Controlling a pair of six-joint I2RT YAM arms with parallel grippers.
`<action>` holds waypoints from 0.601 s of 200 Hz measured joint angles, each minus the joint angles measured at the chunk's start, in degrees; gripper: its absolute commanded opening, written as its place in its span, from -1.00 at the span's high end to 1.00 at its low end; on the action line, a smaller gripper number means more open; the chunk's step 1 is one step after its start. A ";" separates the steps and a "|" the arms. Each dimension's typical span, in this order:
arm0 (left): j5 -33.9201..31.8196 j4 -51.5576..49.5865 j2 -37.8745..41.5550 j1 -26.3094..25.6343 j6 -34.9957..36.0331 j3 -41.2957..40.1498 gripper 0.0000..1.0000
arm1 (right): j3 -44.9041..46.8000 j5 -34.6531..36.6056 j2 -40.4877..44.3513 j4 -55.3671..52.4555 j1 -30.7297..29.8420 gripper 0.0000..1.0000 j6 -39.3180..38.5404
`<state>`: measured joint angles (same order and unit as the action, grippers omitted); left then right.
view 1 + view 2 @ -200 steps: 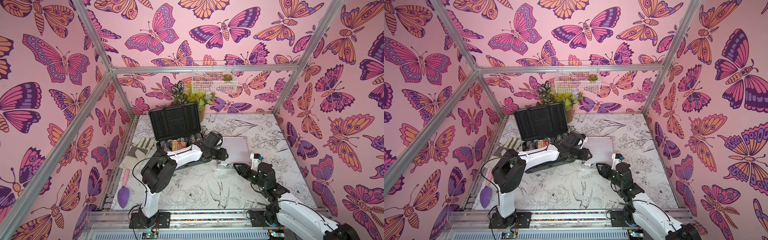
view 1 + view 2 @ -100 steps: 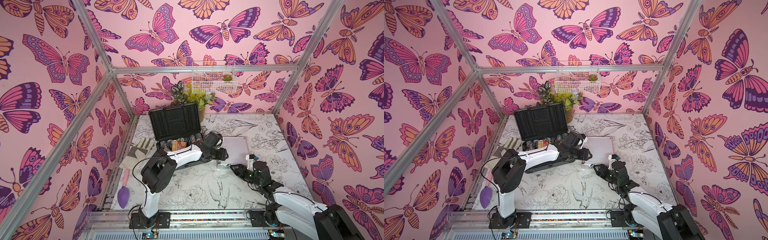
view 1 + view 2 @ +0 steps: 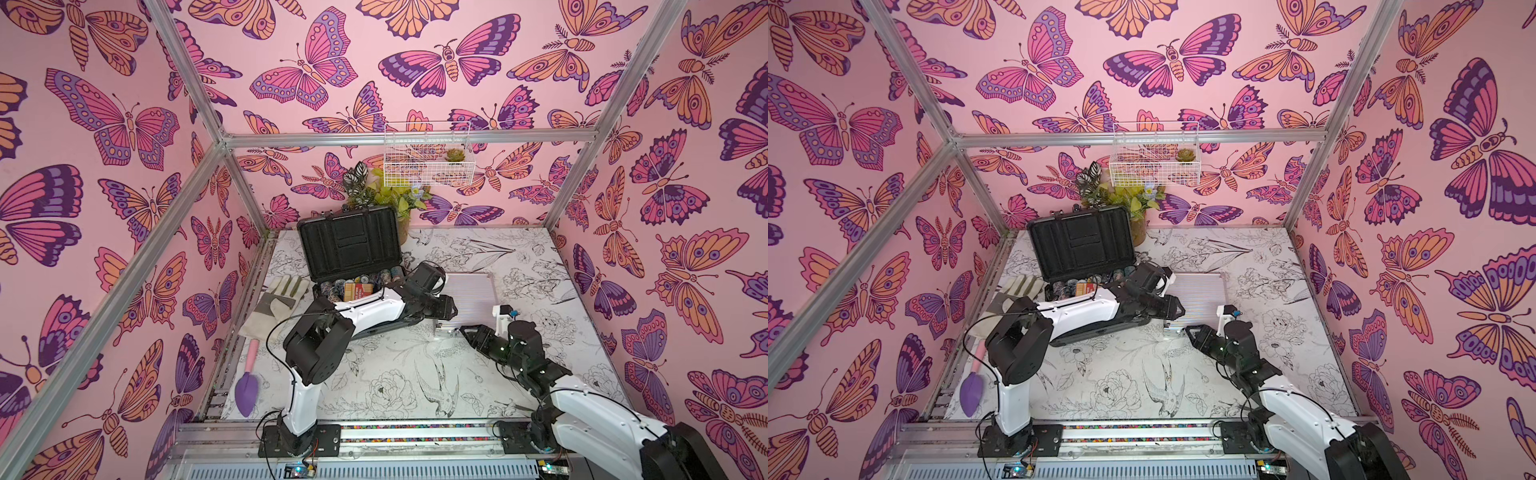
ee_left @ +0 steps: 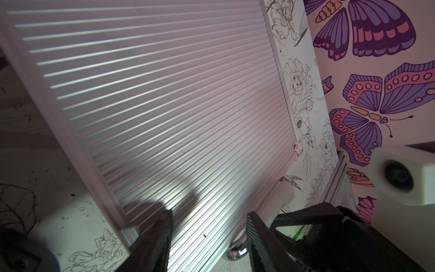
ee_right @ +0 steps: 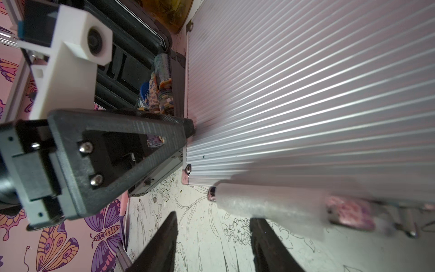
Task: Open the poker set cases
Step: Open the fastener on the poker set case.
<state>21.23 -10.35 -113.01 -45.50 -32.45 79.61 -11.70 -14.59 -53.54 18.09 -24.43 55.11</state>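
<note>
Right wrist view: our right gripper (image 5: 213, 217) hangs half open, empty, beside the handle (image 5: 259, 200) of the shut aluminium case (image 5: 306, 94), our left gripper (image 5: 189, 127), likewise parted and empty, touches its lid (image 4: 164, 94), the dark case (image 3: 349, 249) stands open beyond; we judge 1 case is left, its front edge needing unfastening and lifting next.

Butterfly-print pink walls (image 3: 519, 183) rise behind the white wire basket (image 3: 427, 166); beneath it, a leafy plant (image 3: 386, 193) and flower-sketched tabletop (image 3: 395, 374).
</note>
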 measured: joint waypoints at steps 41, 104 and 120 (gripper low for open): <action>0.24 0.04 -0.04 0.09 0.00 0.00 -0.08 | -0.63 0.26 -1.86 0.55 -0.15 -0.04 0.55; 0.42 0.09 -0.07 0.11 -0.13 0.00 -0.09 | -1.55 4.57 0.79 -4.48 -0.42 -0.05 7.85; 0.44 0.09 -0.09 0.13 -0.17 0.00 -0.09 | -1.77 5.01 0.70 -4.90 -0.42 -0.05 10.19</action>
<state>21.67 -10.26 -113.10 -45.36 -32.62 79.61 -13.47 -9.58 -52.84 13.19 -24.84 65.30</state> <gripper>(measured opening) 0.545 0.523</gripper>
